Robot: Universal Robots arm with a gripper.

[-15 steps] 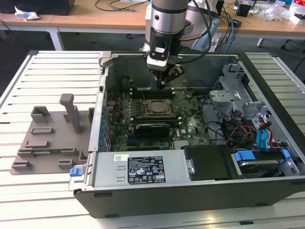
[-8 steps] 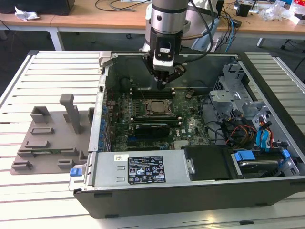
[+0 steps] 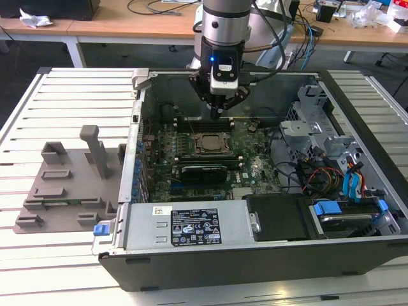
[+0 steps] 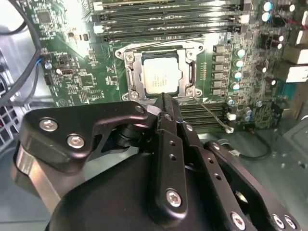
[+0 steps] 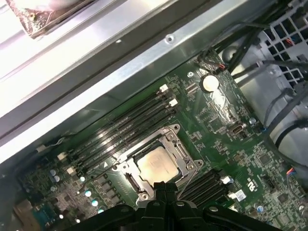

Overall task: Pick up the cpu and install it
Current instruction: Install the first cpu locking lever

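Gripper [image 3: 217, 113], fingers pressed together and empty, poised above chip [image 4: 162, 74], no contact seen. Chip [image 5: 158, 166] seated flat inside metal-framed socket [image 3: 207, 143] on green motherboard [image 3: 252, 167], within open computer case [image 3: 373, 143]. Grey tray [image 3: 60, 185] beside case, exterior view's left.

The cpu [image 4: 162, 73] [image 5: 157, 165], a flat square chip with a pale silver-grey top, is seated level in the motherboard socket [image 4: 136, 72].

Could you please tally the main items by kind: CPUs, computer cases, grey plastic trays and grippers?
cpu: 1, seated in the socket
computer case: 1
grey plastic tray: 1
gripper: 1, shut, holding nothing
Total: 4
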